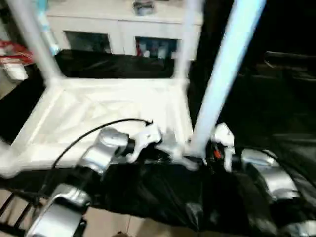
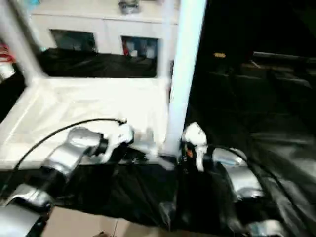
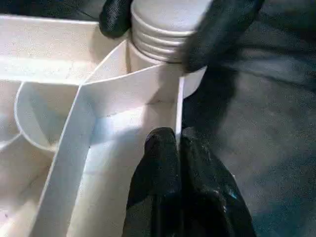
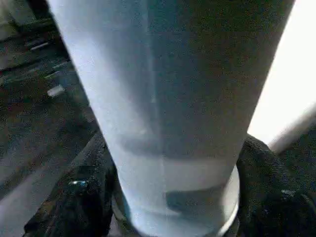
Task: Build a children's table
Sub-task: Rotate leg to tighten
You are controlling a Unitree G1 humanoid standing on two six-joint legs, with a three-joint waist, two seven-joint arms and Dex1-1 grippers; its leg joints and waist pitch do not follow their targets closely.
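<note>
Black sheeting underlies the inverted tabletop [image 1: 98, 118]. Left gripper [image 3: 177, 143] is clamped on its near rim; right gripper [image 4: 173, 197] grasps the near-right leg [image 1: 224, 69]. Step: seating leg; next, twist down.

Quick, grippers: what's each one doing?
Left gripper: shut on the tabletop's rim wall.
Right gripper: fingers either side of the near-corner leg; grip cannot be told.

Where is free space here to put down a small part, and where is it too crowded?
Free: the black cloth right of the near leg. Crowded: the tabletop corner where the left tool and right tool meet.
</note>
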